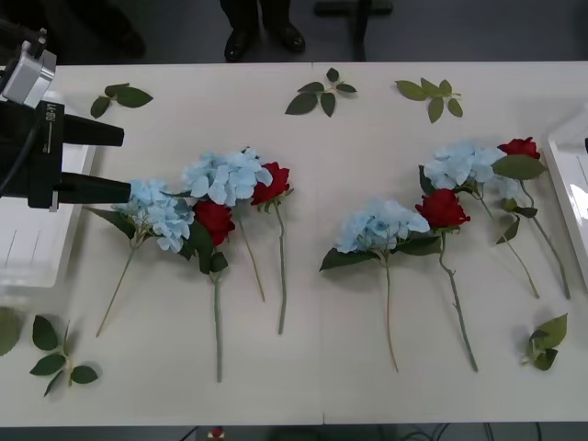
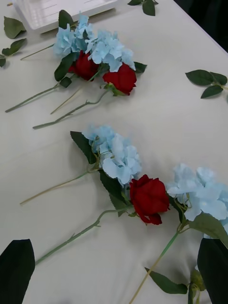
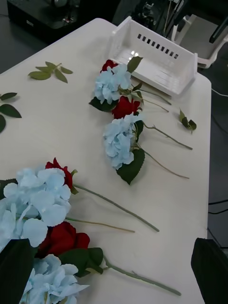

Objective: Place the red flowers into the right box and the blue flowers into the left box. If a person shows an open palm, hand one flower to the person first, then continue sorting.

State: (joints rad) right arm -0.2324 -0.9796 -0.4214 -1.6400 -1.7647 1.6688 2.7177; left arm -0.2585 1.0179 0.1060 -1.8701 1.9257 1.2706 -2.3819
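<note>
The left box (image 1: 32, 248) sits at the bench's (image 1: 312, 367) left edge, and the part of it that shows holds no flower. The right box (image 1: 571, 188) lies at the opposite edge; in the left wrist view its ridged floor (image 3: 156, 64) is bare too. All eight flowers lie on the bench between the two boxes. Nearest the left box, a blue flower (image 1: 161, 216), a red rose (image 1: 213, 220), a second blue flower (image 1: 225, 176) and a second rose (image 1: 272, 182) overlap in a cluster. Farther towards the right box, a blue flower (image 1: 381, 225) touches a rose (image 1: 442, 209), and just beside the right box another blue flower (image 1: 462, 163) lies with a rose (image 1: 519, 147) at its far side.

The left gripper (image 1: 110, 163) hangs over the left box's inner rim, its black fingers spread apart and holding nothing, tips close to the nearest blue flower. The right gripper (image 2: 114, 273) shows its two dark fingers at the corners of its wrist view, wide apart and empty, above a rose (image 2: 148, 198).

The front view shows loose leaf sprigs (image 1: 322, 95) along the bench's far side and a person's black shoes (image 1: 265, 39) beyond it. The left wrist view alone shows the slotted wall (image 3: 159, 43) of the right box.
</note>
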